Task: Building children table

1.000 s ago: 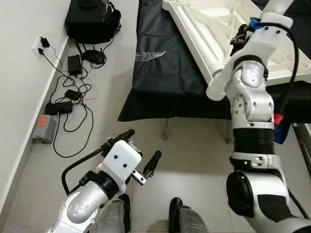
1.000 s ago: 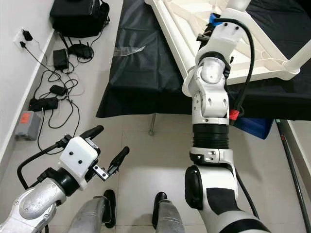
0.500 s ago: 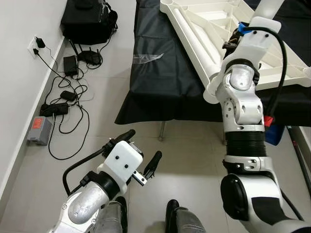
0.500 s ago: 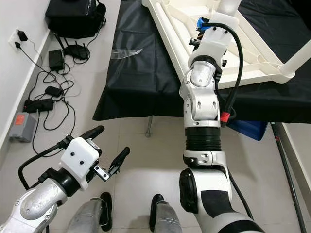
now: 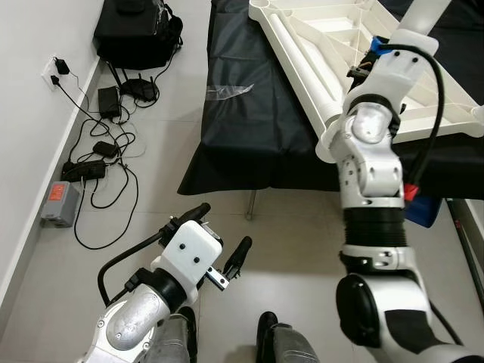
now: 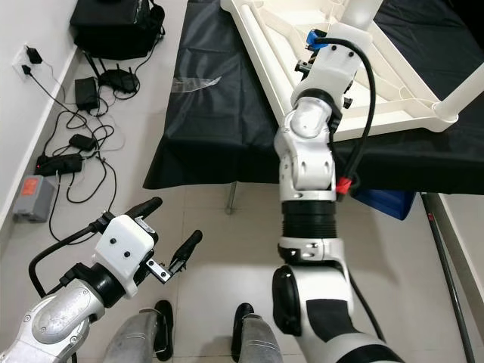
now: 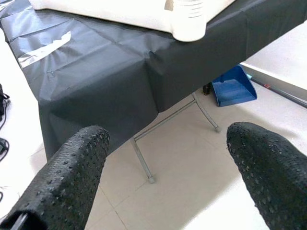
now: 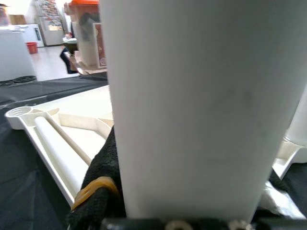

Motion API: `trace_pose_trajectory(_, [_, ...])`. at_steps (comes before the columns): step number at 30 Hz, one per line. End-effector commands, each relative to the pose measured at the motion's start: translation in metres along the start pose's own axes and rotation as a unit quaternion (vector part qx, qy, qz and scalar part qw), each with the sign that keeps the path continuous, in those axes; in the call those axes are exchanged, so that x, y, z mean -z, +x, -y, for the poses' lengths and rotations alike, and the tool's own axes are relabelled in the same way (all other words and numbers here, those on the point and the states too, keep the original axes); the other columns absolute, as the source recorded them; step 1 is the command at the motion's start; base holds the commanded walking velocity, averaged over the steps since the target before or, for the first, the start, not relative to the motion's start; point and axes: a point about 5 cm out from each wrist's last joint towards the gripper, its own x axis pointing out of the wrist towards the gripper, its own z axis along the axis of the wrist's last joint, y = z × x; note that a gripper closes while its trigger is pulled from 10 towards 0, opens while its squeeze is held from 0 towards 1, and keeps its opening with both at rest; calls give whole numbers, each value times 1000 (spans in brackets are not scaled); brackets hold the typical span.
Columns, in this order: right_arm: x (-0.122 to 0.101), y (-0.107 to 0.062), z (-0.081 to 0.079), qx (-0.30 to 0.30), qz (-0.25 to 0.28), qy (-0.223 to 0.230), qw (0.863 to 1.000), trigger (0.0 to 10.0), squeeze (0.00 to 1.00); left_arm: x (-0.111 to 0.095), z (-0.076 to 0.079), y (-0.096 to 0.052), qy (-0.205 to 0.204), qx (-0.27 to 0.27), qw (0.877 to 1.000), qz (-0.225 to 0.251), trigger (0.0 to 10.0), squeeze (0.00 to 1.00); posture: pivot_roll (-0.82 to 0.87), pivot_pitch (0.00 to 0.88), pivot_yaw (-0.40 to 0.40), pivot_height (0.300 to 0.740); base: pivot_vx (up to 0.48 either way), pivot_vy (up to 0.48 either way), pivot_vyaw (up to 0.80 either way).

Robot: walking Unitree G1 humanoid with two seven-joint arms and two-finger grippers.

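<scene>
White ribbed plastic, the upturned underside of a children's table top [image 5: 340, 53], lies on a folding table draped in black cloth [image 5: 249, 128] at the far right of what we see. Our right gripper [image 8: 110, 191] reaches up over that top and is clamped around a thick white plastic table leg [image 8: 192, 105]; in the right wrist view the leg stands upright between the black fingers [image 8: 103, 167], with the ribbed top just behind it. Another white leg [image 6: 465, 91] already stands at the top's near right corner. Our left gripper [image 5: 219, 246] hangs low at the near left over the pale tiled floor [image 5: 287, 234], its two black fingers spread wide and holding nothing. Far left, by the wall, lie a black bag [image 5: 136, 34] and tangled black cables [image 5: 106, 159].
</scene>
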Motion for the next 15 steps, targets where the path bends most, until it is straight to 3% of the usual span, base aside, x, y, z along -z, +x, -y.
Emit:
trace_pose_trajectory(1, [43,-7,9,51,-92,-45,993,10000,0,2,4,-2,-4,5,1000,-5,10000,0,165,313,-62,740,0,0,0])
trace_pose_trajectory(8, [43,-14,5,110,-95,-67,987,10000,0,2,3,-1,-3,4,1000,-5,10000,0,164,313,-60,740,0,0,0])
trace_pose_trajectory(12, [47,-19,6,187,-112,-106,970,10000,0,2,4,-1,-4,3,1000,-5,10000,0,164,317,-64,740,0,0,0])
trace_pose_trajectory(15, [47,-20,5,191,-110,-106,970,10000,0,2,4,-1,-3,3,1000,-5,10000,0,164,317,-64,740,0,0,0])
